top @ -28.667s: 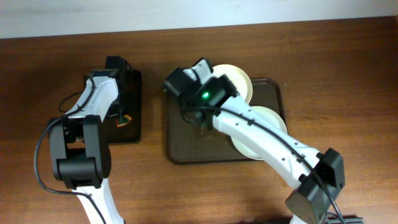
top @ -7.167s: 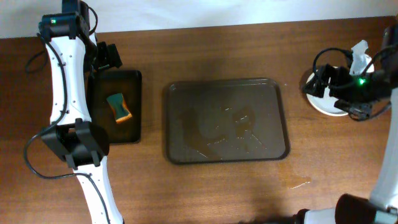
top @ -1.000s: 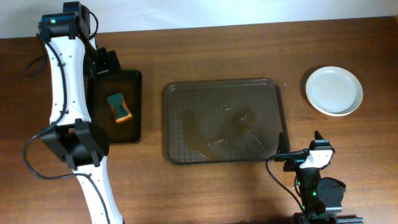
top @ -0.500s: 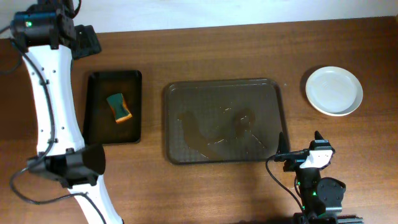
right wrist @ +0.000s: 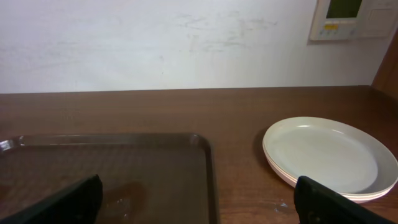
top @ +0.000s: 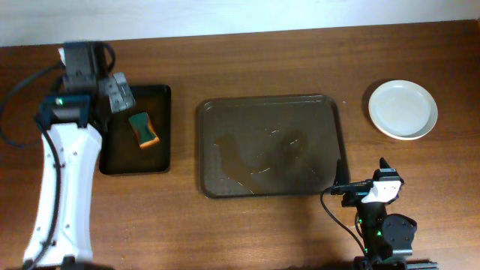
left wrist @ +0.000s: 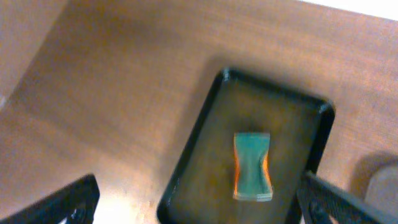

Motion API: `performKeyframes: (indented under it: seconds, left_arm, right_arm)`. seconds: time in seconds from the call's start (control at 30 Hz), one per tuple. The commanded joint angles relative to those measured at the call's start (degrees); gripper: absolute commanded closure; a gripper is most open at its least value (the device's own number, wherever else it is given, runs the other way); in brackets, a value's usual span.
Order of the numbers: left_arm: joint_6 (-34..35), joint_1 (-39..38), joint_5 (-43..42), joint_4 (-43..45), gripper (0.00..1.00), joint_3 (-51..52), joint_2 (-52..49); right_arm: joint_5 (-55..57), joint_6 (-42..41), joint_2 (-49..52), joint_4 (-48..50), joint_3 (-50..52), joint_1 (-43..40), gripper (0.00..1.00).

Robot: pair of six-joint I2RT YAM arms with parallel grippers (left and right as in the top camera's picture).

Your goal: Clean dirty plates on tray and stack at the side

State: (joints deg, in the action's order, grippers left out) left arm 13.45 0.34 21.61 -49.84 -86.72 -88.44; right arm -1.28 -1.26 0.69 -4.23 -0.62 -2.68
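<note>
The white plates (top: 403, 109) lie stacked on the bare table at the back right, to the right of the tray; in the right wrist view the plates (right wrist: 329, 155) show clean. The dark brown tray (top: 201, 150) holds no plates, only a wet patch on its floor (right wrist: 124, 163). My right gripper (top: 360, 171) hangs above the table's front, by the tray's front right corner, open and with nothing in it (right wrist: 199, 205). Open as well and holding nothing, my left gripper (top: 115, 91) hovers over the back left corner of the small black tray, its jaws wide apart (left wrist: 202, 208).
A small black tray (top: 120, 154) stands left of the brown tray, and a green and orange sponge (top: 143, 128) lies in it. The left wrist view looks down on this black tray (left wrist: 199, 143) and the sponge (left wrist: 252, 166). A white wall runs behind the table.
The left arm has risen and now hangs over the black tray's back left end. The right arm has moved, and the plates have gone from the brown tray to the table; the sponge has not moved.
</note>
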Motion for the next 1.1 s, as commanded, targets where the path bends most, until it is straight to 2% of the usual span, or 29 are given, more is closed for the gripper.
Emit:
performKeyframes:
  seconds: [0.0, 0.1, 0.27, 0.43, 0.63, 0.73, 0.83, 0.9, 1.07]
  left_arm:
    - [0.3, 0.1, -1.4, 6.4, 0.0, 11.4, 10.6]
    - [10.1, 0.1, -2.9, 7.8, 0.0, 17.4, 21.2]
    - [10.1, 0.1, -3.4, 3.5, 0.0, 20.8, 25.0]
    - [9.4, 0.1, -3.6, 12.2, 0.0, 32.9, 32.3]
    - [-1.5, 0.1, -10.2, 37.5, 0.0, 55.3, 48.7]
    - [-3.5, 0.1, -11.5, 46.4, 0.0, 63.3, 54.1]
    - [-11.3, 0.1, -17.4, 54.9, 0.01, 70.3, 58.9]
    - [-13.7, 0.1, -19.1, 57.9, 0.0, 72.8, 60.9]
    - [-13.7, 0.1, -21.4, 60.5, 0.0, 77.9, 67.0]
  right_arm:
    - [0.5, -0.1, -0.3, -0.3, 0.3, 0.5, 0.01]
    - [0.5, -0.1, -0.3, -0.3, 0.3, 0.5, 0.02]
    - [0.5, -0.1, -0.3, -0.3, 0.3, 0.5, 0.02]
    - [0.5, -0.1, -0.3, -0.3, 0.3, 0.5, 0.02]
    - [0.5, -0.1, -0.3, -0.3, 0.3, 0.5, 0.02]
    - [0.5, -0.1, -0.3, -0.3, 0.3, 0.5, 0.02]
    - [0.5, -0.1, -0.3, -0.3, 0.3, 0.5, 0.02]
    - [0.5, -0.1, -0.3, -0.3, 0.3, 0.5, 0.02]
    - [0.5, -0.1, -0.3, -0.3, 0.3, 0.5, 0.02]
